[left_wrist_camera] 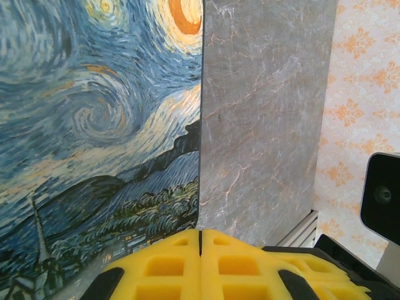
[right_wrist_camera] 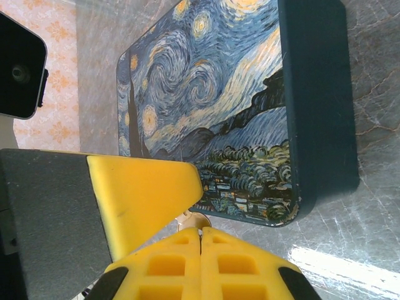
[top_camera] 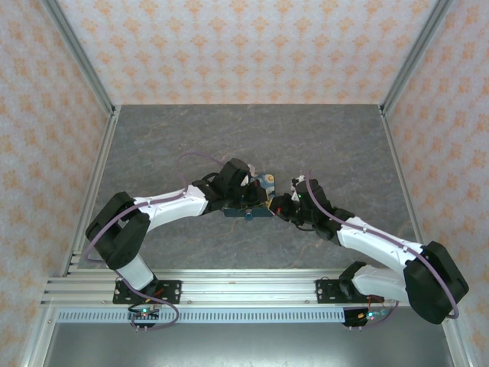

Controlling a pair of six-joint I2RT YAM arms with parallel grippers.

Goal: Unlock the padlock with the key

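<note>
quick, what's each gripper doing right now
left gripper: jaws closed, on the key too, tips at the right gripper's tips.
right gripper: jaws closed on the key, pale metal end showing.

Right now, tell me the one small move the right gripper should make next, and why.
Probably open the right gripper, to leave the key with the left one. Its jaws are shut on the key, whose pale metal tip is at the left gripper's fingers, while the left gripper is shut on the key too.
</note>
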